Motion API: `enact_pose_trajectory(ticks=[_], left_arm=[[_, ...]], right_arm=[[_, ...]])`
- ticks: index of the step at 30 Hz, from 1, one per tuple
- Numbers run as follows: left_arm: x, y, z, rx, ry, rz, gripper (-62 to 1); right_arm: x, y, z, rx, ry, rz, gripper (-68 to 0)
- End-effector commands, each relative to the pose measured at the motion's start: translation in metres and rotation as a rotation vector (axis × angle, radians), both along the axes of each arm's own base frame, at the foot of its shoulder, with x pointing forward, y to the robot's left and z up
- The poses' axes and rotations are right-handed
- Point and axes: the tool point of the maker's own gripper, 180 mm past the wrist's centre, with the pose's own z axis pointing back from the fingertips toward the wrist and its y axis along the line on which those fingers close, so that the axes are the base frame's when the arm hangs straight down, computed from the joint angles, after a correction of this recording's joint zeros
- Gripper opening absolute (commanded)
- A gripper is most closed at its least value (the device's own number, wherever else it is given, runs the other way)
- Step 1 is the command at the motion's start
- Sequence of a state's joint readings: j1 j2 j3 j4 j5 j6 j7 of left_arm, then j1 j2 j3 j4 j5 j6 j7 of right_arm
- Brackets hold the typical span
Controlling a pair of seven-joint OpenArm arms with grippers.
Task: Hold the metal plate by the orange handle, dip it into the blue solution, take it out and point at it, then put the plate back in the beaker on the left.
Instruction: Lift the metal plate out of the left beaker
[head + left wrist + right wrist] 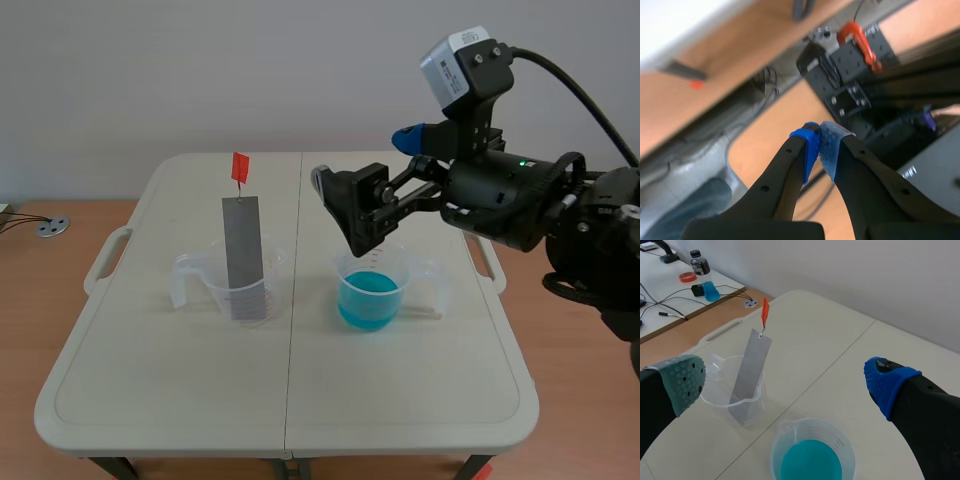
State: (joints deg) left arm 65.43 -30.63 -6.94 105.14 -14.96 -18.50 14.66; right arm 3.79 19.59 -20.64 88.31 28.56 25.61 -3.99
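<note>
aiming the right gripper [785,382], jaws standing wide apart over the table's [400,390] middle, at the orange handle [240,165] topping the metal plate [243,255] leaning in the clear left beaker [200,275] nearer the left edge, probably needing a square pinch and straight lift, minding the blue solution [368,300] part-filling the right beaker [400,272], holding the left gripper [820,145] pressed together on nothing.

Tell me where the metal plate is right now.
The metal plate leans inside the clear beaker on the left half of the table in the scene view, its orange handle uppermost, with the beaker of blue solution beside it to the right.
</note>
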Motion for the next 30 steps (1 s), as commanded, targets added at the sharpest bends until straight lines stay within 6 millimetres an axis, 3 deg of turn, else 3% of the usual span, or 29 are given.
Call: enact_pose_trajectory(ticks=[1,2,8,9,30], left_arm=[[0.0,-0.001,0.0,-0.01,-0.004,0.002,-58.5],[-0.009,0.008,-0.01,0.01,0.032,0.016,-58.5],[-0.006,0.008,-0.01,0.009,0.024,0.02,-58.5],[-0.005,0.01,-0.012,0.021,0.029,0.018,-58.5],[-0.002,0.01,-0.012,0.021,0.023,0.019,-58.5]], right_arm=[[0.008,0.005,0.01,0.022,-0.027,0.007,-1.2],[0.027,0.025,-0.004,0.04,0.019,0.026,-1.2],[0.043,0.039,-0.003,0.051,0.03,0.037,-1.2],[0.057,0.068,0.006,0.086,0.031,0.069,-1.2],[0.071,0.12,-0.008,0.041,0.098,0.146,-1.2]])
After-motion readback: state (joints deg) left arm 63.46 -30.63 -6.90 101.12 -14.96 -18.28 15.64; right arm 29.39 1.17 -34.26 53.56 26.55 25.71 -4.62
